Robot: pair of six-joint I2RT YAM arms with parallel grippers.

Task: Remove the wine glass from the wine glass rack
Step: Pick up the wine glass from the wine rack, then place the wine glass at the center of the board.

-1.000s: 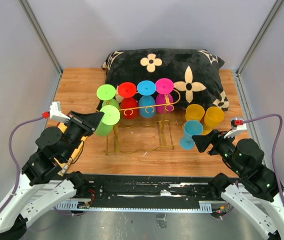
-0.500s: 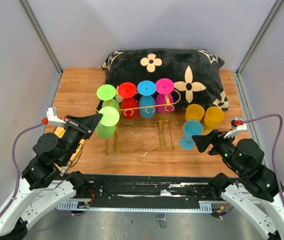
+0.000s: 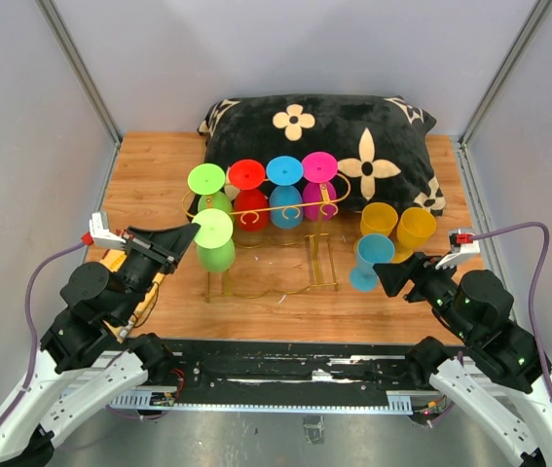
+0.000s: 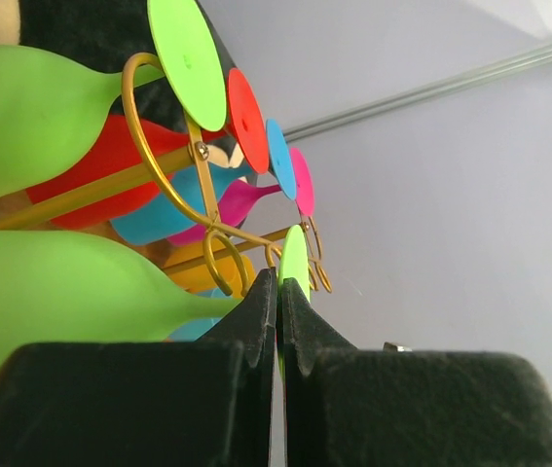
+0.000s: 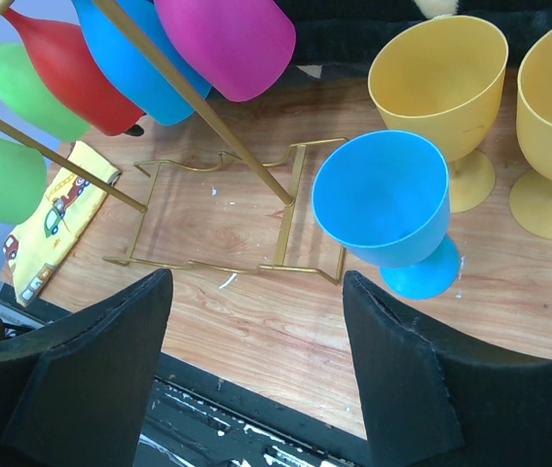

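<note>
While tight on glass [image 4: 71, 292], left hand [image 4: 277, 290]

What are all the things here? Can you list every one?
pillow: one, black with cream flowers, back of the table
wine glass rack: one, gold wire, in front of the pillow
hanging glasses: four, green, red, blue, pink, upside down on the rack
held glass: one, green, rack's near left end
standing glasses: three, two yellow, one blue, right of the rack
cloth: one, yellow with cars, near left of the table
table: one, brown wood
left fingers: black, shut on the held glass's base
right fingers: black, open, empty, by the blue standing glass
</note>
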